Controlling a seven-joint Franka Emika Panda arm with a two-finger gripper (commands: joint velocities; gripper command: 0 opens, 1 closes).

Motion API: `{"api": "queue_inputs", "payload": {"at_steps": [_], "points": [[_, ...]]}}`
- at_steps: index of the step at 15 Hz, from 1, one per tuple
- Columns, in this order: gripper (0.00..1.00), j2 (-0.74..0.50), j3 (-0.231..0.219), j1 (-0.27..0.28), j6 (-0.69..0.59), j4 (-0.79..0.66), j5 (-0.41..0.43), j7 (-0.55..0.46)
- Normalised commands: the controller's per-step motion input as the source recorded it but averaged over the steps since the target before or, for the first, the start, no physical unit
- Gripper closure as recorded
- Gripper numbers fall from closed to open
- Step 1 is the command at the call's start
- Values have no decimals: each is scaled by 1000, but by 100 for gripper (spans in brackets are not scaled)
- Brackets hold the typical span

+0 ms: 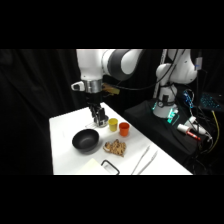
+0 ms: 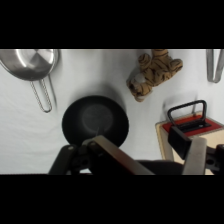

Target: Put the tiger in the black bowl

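The tiger [image 1: 115,147], tan with dark stripes, lies on the white table just right of the black bowl [image 1: 86,140], apart from it. In the wrist view the tiger [image 2: 152,72] is at the upper right and the bowl [image 2: 95,120], with nothing in it, sits in the middle. My gripper [image 1: 98,120] hangs behind the bowl, toward the table's back edge. Seen from the wrist, the gripper [image 2: 147,142] is open and its two fingers [image 2: 116,156] stand wide apart with nothing between them.
A yellow cup [image 1: 113,124] and an orange cup [image 1: 123,129] stand behind the tiger. Metal tongs [image 1: 145,160] lie at the front right. A board with a black-handled red item [image 2: 192,125] lies by the bowl. A metal pan [image 2: 32,62] is nearby.
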Motion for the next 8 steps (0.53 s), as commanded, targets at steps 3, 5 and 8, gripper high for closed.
{"api": "queue_inputs", "payload": {"at_steps": [3, 5, 8], "points": [[0, 30, 10, 7, 70, 4, -24, 180], [0, 45, -3, 55, 208, -38, -40, 397], [0, 68, -51, 122, 392, -103, -130, 646]]}}
